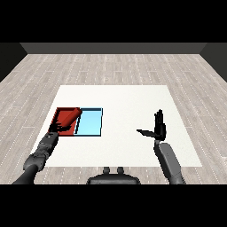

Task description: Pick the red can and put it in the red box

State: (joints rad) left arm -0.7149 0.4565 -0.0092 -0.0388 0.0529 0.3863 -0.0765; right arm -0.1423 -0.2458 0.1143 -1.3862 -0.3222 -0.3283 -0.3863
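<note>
The red can (70,117) is over the red tray (60,110) at the table's left, tilted so that its far end leans toward the edge shared with the light blue tray (90,123). My left hand (58,128) is at the can's near end, above the red tray's front left part, with its fingers curled round the can. Whether the can touches the tray floor I cannot tell. My right hand (159,128) stands open over the right half of the table, fingers straight up and thumb pointing left, holding nothing.
The two trays lie side by side near the left edge of the white table (128,102). The table's front edge runs beneath both forearms.
</note>
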